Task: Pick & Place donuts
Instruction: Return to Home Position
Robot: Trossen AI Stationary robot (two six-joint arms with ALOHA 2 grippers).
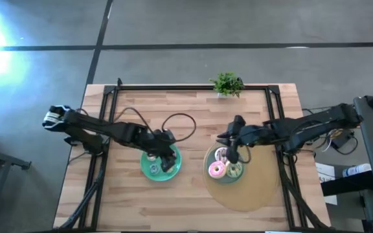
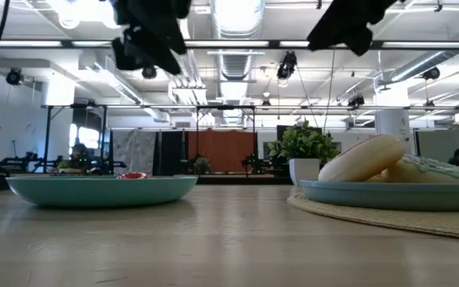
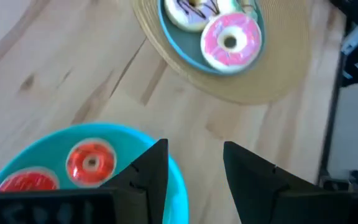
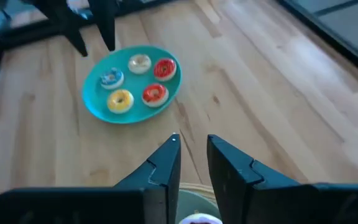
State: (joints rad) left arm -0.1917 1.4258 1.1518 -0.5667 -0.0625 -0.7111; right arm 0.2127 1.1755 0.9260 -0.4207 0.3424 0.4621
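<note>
Holding our left fingers (image 3: pixel 149 171) and right fingers (image 4: pixel 166 163) parted and empty above the tabletop (image 1: pixel 173 204), we are counting five tiny donuts (image 4: pixel 154 93) on the small teal plate (image 4: pixel 135 82) and three big frosted donuts (image 1: pixel 217 169) on the second teal plate (image 2: pixel 389 194), sitting on one round mat (image 1: pixel 254 194).

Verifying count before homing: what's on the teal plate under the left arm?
Five small donuts lie on the teal plate: blue, cream, yellow, two red, per the right wrist view. From above, the left gripper covers most of them.

five donuts (image 4: pixel 114 100) on plate (image 4: pixel 94 99) (teal)
</note>
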